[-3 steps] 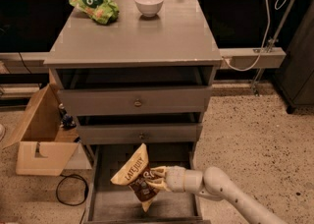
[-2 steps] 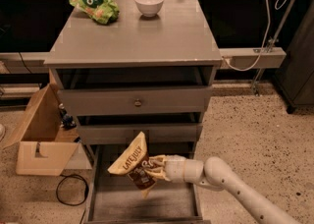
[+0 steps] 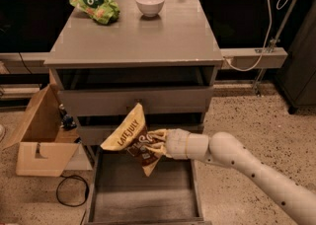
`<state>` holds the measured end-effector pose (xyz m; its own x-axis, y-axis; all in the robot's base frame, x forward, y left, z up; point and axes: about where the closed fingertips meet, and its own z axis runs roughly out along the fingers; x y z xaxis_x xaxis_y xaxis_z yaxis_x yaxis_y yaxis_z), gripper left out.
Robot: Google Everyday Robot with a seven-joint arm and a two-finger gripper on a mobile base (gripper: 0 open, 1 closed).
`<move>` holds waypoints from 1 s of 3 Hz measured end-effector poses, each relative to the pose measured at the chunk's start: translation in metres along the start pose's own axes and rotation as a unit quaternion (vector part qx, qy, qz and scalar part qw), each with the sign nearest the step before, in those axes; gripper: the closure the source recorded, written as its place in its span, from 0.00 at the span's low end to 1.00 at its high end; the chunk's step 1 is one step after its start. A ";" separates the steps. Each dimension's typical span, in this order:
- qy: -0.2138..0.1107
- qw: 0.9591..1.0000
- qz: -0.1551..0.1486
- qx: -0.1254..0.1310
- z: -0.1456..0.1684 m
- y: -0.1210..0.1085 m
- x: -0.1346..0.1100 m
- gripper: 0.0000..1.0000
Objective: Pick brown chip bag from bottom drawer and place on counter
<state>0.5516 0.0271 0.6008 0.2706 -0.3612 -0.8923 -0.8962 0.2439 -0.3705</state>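
The brown chip bag [image 3: 129, 137], dark brown with tan-yellow ends, hangs in the air above the open bottom drawer [image 3: 143, 195], in front of the middle drawer's face. My gripper [image 3: 152, 144] comes in from the right on a white arm and is shut on the bag's right side. The bag is tilted, one yellow end pointing up and left. The drawer tray below it shows bare grey floor. The counter [image 3: 153, 36] is the flat grey cabinet top above, well higher than the bag.
On the counter sit a green chip bag [image 3: 95, 5] at the back left and a white bowl [image 3: 150, 3] at the back middle. An open cardboard box [image 3: 42, 137] and a black cable [image 3: 69, 189] lie on the floor left of the cabinet.
My gripper has lifted the brown chip bag out of the bottom drawer, up and slightly left, so it now hangs level with the middle drawer.
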 end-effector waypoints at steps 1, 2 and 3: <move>0.050 0.995 -0.089 0.019 -0.020 -0.031 -0.090 1.00; 0.050 0.995 -0.089 0.019 -0.020 -0.031 -0.090 1.00; 0.081 0.985 -0.144 0.039 -0.046 -0.088 -0.145 1.00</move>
<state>0.5750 0.0168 0.7743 0.4444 -0.5638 -0.6962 -0.7589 0.1759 -0.6270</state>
